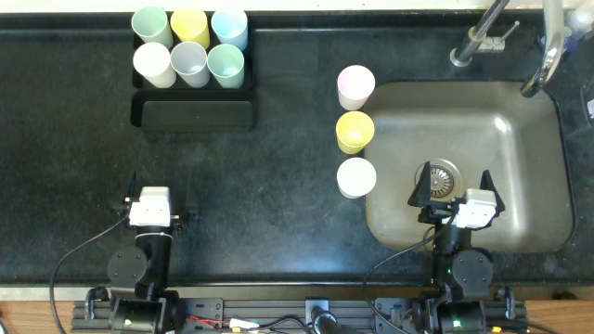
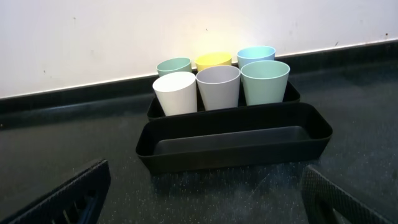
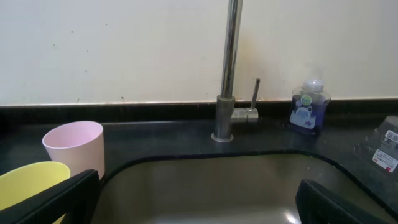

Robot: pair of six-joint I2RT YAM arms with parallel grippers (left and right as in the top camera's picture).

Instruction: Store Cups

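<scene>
Three loose cups stand upright in a row on the black tabletop [image 1: 278, 167], just beside the sink [image 1: 520, 139], on its side toward the trays. The pink cup [image 1: 355, 85] is farthest from the arms, the yellow cup [image 1: 355, 130] in the middle, the white cup [image 1: 356, 176] nearest. At the back left, the full tray [image 2: 292, 94] already holds six cups, and the empty tray [image 2: 230, 146] lies just in front of it.

The right pincer [image 1: 455, 183] hangs over the sink w/ jaws spread wide, nothing in it. The left pincer [image 1: 156, 188] is also wide open and empty, facing the trays.

The cups look like thin plastic, so prob. light, fairly stiff, smooth and easy to tip. I would take one at the rim, one finger inside & one outside, w/ a soft squeeze.
</scene>
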